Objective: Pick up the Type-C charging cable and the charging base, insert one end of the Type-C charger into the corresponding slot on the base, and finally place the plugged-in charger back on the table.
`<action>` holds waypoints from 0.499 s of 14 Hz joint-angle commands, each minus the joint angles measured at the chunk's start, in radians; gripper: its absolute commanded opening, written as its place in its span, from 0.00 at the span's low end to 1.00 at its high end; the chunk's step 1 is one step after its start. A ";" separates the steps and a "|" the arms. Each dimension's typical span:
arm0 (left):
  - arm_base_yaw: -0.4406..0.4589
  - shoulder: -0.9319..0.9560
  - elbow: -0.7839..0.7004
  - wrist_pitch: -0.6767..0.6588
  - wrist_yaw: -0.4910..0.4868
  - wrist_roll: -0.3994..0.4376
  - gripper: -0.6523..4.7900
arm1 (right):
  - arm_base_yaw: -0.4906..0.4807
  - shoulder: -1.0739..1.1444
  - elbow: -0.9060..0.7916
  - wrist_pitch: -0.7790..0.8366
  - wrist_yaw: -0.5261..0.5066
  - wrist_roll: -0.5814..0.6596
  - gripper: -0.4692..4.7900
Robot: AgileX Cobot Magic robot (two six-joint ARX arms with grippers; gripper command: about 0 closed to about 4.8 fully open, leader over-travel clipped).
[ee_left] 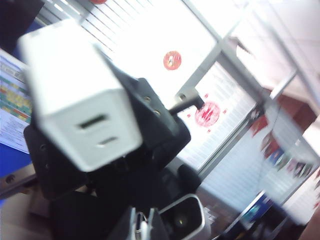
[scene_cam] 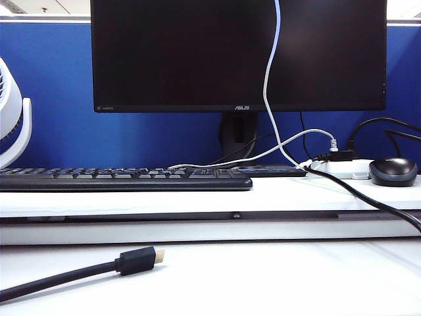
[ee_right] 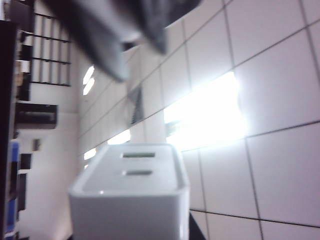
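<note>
The right gripper is clamped on the one charging base point(ee_left: 80, 100). Its black fingers point(ee_left: 150, 115) press against the sides of the white block, and the block's face with two slots turns toward the left wrist camera. The same block shows in the right wrist view point(ee_right: 130, 195), slots up and held in the right gripper point(ee_right: 132, 35). The left gripper's two dark fingers are blurred with a narrow gap between them, and whether they hold anything cannot be told. Both grippers show only in the wrist views.

On the table point(scene_cam: 263, 276), one black cable point(scene_cam: 59, 276) with a gold-tipped plug lies nearest the exterior camera. Behind it, on the raised ledge, sit one black keyboard point(scene_cam: 125, 178), one white power strip point(scene_cam: 342, 171) and one dark mouse point(scene_cam: 393, 171). One pale grey cable point(scene_cam: 263, 153) runs from the keyboard's rear to the strip.

The one Type-C charging cable point(scene_cam: 266, 85), thin and white, hangs from above the picture's top edge, crosses in front of the one monitor point(scene_cam: 184, 52) and reaches the ledge just beside the strip. One white fan point(scene_cam: 13, 118) stands at the far left.
</note>
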 commanded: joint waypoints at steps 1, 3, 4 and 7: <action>0.000 -0.003 0.007 0.104 -0.038 -0.215 0.11 | 0.000 0.025 0.006 0.098 -0.066 0.006 0.09; 0.000 -0.003 0.007 0.265 -0.060 -0.404 0.11 | -0.001 0.037 0.006 0.167 -0.101 0.035 0.09; 0.000 -0.003 0.007 0.330 -0.067 -0.483 0.11 | -0.002 0.039 0.006 0.210 -0.119 0.058 0.09; -0.002 -0.003 0.007 0.356 -0.055 -0.580 0.11 | -0.002 0.060 0.006 0.322 -0.120 0.215 0.09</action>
